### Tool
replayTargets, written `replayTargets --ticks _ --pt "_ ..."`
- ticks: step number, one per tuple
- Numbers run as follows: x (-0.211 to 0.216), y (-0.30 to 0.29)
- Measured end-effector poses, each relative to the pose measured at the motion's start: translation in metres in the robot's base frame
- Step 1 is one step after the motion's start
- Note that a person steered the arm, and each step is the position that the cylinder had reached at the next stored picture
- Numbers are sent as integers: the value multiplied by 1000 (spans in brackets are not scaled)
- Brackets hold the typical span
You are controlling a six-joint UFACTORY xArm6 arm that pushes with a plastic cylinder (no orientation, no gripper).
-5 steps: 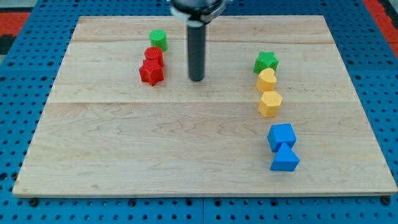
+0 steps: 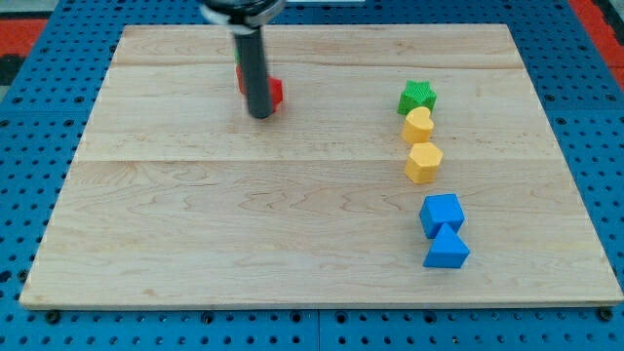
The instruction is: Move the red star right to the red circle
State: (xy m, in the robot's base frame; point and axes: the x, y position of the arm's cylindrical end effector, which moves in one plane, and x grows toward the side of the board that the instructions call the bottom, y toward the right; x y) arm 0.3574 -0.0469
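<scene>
Dark rod (image 2: 252, 68) coming down from the view's top, left of centre, nearly upright, mount cut off by the frame edge. My tip (image 2: 260, 116) set on the wooden board (image 2: 292, 224) in its upper left part, holding nothing, being a bare rod with nothing to open or close. Directly behind the rod, red pieces: a sliver on the view's left of the shaft (image 2: 240, 84) and a larger bit on its right (image 2: 275, 92), touching or very nearly touching the rod just above the tip. Cannot tell which red bit is the red star and which the red circle, nor how the two sit against each other, since the shaft covers most of both. A thin trace of green (image 2: 237, 68) at the rod's left edge above the red, shape not readable. No containers anywhere on the board. Well apart on the view's right, a column of blocks: green star (image 2: 417, 97) at the top, yellow rounded block (image 2: 418, 126) touching just below it, yellow hexagon-like block (image 2: 423, 162) next down, then a blue cube (image 2: 441, 214) and a blue wedge-shaped block (image 2: 447, 250) touching each other near the lower right. Open wood between the tip and that column. Blue perforated surface (image 2: 39, 117) around the board on all sides.
</scene>
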Motion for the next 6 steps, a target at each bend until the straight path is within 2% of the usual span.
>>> replayTargets --ticks 1,2,3,4,5,6 --pt "-6 55" --pt "1 59" --pt "21 11" --pt "19 -35" --pt "-17 -43" --pt "-29 40"
